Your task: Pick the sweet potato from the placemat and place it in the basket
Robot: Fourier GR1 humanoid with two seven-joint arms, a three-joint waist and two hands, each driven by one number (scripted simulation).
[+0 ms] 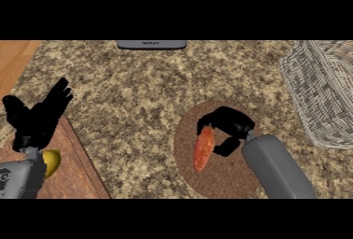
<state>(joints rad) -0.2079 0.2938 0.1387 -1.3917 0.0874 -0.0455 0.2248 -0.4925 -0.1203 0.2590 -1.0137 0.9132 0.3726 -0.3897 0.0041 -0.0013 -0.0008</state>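
Sweet potato point(202, 150) lies on the brown placemat point(183, 154). The right hand point(231, 122) curls its fingers point(207, 125) and thumb round the top end. Basket point(324, 93) sits well apart, behind those fingers. Left hand point(38, 119) rests open, fingers spread.

Right hand point(231, 125) curled (left hand point(36, 119) open, fingers up).

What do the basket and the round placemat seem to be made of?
Basket: likely wicker or cane, pale grey, matte; crossing woven strands show. Placemat: perhaps woven fibre or cloth, brown, matte; it has a faint grainy texture, but the material stays uncertain.
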